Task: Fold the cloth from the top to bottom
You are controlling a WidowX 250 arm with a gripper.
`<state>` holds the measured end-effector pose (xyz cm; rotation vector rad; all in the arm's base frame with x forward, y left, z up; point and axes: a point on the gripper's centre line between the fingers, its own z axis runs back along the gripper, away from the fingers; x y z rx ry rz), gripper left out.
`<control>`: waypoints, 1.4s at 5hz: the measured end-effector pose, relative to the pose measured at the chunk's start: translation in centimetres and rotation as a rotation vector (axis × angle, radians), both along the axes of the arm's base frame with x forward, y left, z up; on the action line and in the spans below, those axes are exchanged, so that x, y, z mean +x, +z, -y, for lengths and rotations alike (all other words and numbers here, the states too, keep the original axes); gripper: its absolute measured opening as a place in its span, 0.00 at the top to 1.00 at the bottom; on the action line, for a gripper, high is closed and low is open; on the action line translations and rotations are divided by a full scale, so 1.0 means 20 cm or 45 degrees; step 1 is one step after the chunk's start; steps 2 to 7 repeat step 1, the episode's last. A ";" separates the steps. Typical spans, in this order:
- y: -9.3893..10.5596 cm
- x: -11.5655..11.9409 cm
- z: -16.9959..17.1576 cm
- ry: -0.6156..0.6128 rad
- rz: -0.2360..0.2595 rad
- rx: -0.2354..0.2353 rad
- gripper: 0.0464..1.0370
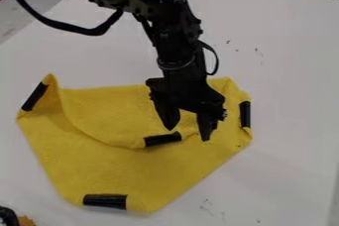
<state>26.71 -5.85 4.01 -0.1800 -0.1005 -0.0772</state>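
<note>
The gripper (188, 134) hangs over the right-centre part of the yellow cloth (106, 168), its two fingers apart, with no cloth visibly held between them. The cloth's upper part lies folded down over its middle, and a black-taped corner (163, 139) rests just left of and below the gap between the fingertips. Black tape also marks the raised left corner (35, 96), the right corner (245, 114) and the bottom corner (105, 200). Whether the fingertips touch the cloth, I cannot tell.
A white table (285, 81) lies under the cloth, with its edge running along the top right. A dark and orange object (24, 220) is at the bottom left corner. A black cable (63, 26) loops from the arm at the upper left.
</note>
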 end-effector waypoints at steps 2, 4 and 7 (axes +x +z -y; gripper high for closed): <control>0.00 -0.03 0.04 0.017 -0.029 0.033 0.03; 0.00 -0.03 0.04 0.017 -0.029 0.033 0.03; 0.00 -0.03 0.04 0.017 -0.029 0.033 0.03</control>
